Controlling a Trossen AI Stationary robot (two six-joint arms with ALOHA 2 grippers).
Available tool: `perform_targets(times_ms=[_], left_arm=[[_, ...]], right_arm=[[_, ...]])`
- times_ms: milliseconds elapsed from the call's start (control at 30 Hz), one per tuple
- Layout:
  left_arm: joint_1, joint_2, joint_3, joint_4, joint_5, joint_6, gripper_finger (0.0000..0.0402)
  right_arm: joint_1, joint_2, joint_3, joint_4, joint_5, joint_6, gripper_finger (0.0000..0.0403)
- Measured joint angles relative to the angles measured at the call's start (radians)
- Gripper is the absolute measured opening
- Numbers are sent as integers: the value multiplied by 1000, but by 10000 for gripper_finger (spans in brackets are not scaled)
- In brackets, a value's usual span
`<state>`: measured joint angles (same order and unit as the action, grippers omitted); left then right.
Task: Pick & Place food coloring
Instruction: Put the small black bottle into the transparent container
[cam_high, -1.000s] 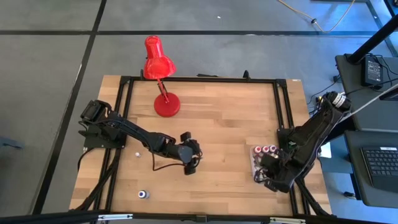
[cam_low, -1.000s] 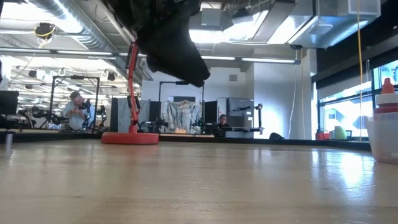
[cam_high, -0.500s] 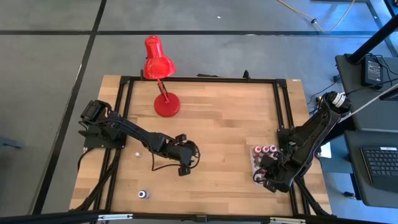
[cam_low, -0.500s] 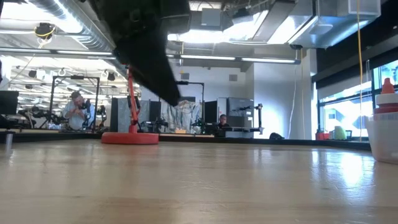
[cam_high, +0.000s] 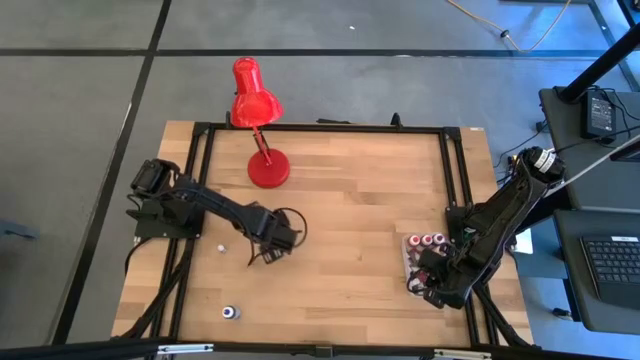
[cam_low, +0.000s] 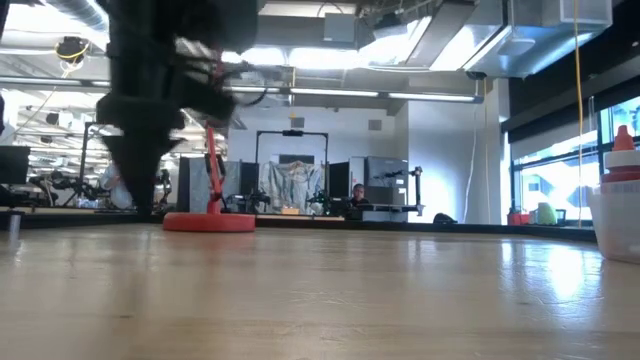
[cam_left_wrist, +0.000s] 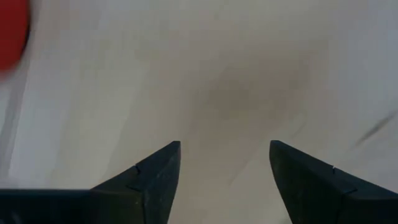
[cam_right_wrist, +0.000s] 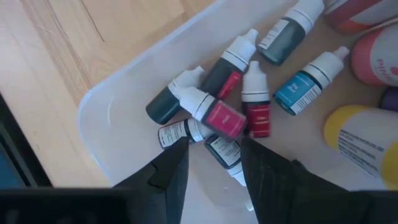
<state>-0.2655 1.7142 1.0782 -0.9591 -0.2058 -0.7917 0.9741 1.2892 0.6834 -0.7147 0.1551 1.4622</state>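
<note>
While hovering mid-table with fingers apart and empty, left gripper (cam_high: 268, 252) nearest the stray food coloring bottle (cam_high: 230, 312) toward the front edge; right gripper (cam_right_wrist: 212, 163) parted over tub (cam_right_wrist: 118, 93).

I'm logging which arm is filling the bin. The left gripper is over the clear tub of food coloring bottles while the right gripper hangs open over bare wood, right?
No, the arms are swapped. The right wrist view shows the right gripper over the clear tub of food coloring bottles; the left wrist view shows the left gripper open over bare wood.
</note>
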Motion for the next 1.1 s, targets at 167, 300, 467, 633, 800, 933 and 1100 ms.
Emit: perform_targets(times_ms=[167, 300, 467, 633, 800, 933, 1100], left_arm=[[7, 0, 0, -206, 106, -171, 242], [-20, 0, 0, -321, 163, -248, 242], [-59, 1, -9, -364, 273, -287, 242], [-75, 1, -54, -345, 361, -287, 242], [-73, 1, -101, -344, 376, -298, 242], [-73, 1, -137, -340, 413, -297, 242], [-73, 1, -187, -233, 427, -291, 242]], right_arm=[[0, 0, 0, 0, 0, 0, 149], [0, 0, 0, 0, 6, -1, 149], [0, 0, 0, 0, 8, -1, 149], [0, 0, 0, 0, 9, -1, 149], [0, 0, 0, 0, 9, -1, 149], [0, 0, 0, 0, 12, -1, 149], [0, 0, 0, 0, 13, -1, 149]])
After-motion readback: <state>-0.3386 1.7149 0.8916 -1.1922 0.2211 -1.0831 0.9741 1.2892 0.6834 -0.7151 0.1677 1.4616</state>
